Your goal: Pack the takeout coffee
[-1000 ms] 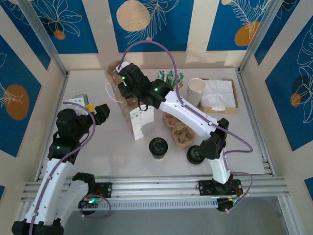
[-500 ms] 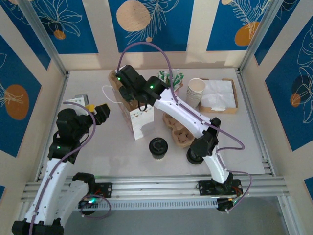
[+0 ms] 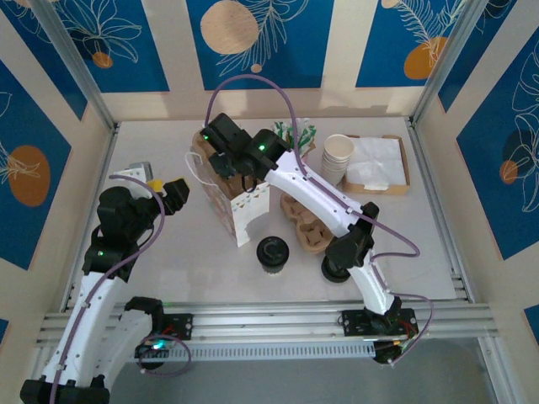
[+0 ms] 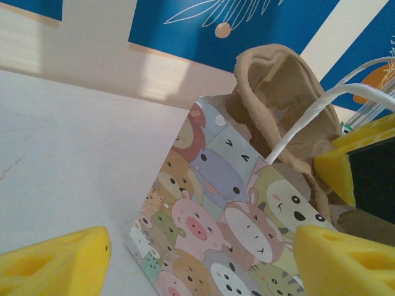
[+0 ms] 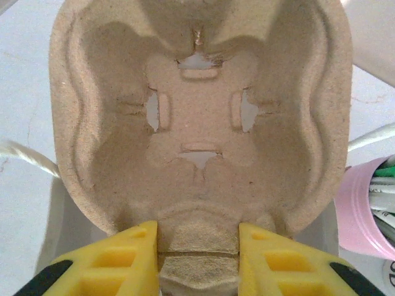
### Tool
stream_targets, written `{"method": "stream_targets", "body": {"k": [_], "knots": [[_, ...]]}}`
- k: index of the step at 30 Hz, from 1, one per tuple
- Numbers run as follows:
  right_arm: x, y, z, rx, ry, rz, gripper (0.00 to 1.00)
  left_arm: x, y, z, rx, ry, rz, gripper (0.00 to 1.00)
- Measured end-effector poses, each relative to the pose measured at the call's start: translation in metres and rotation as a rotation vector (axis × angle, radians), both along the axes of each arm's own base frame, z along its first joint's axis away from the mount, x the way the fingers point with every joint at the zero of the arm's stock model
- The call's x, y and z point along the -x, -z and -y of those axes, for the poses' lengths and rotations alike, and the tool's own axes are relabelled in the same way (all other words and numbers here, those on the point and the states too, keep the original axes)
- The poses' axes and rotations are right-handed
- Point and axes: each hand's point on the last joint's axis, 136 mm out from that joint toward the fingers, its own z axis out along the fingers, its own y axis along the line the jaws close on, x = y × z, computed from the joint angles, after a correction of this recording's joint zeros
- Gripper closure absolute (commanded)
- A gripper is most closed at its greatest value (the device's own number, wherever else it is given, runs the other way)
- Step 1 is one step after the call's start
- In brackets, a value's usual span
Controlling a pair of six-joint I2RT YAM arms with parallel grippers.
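While the takeout coffee (image 3: 271, 252) stands upright on the table (image 3: 168, 261) near the front edge, just left of the black lid stack (image 3: 335, 268) and apart from both arms, the work goes on farther back; the left gripper (image 3: 173, 195) hangs left of the paper bag (image 3: 244, 210) with its jaws spread and nothing between them, facing the bag's printed side; beyond it, at the bag's far end, the right gripper (image 5: 197, 246) is clenched on the rim tab of a pulp cup carrier (image 5: 197, 123), which sticks up tilted out of the bag's mouth, close beside the white handle (image 4: 321, 105).

The step in hand looks like seating the carrier in the bag. To do it well, the carrier should probably be levelled and centred over the opening, then lowered slowly clear of the handle; the free left gripper could steady the bag's wall, since thin paper may fold or tip.
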Motion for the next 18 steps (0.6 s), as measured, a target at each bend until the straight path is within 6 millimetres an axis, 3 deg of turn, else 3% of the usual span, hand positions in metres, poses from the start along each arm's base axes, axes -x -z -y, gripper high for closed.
{"method": "stream_targets", "body": {"k": [18], "knots": [[0.016, 0.007, 0.01, 0.029, -0.004, -0.081, 0.68, -0.001, 0.001, -0.001, -0.003, -0.007, -0.005, 0.22]]}}
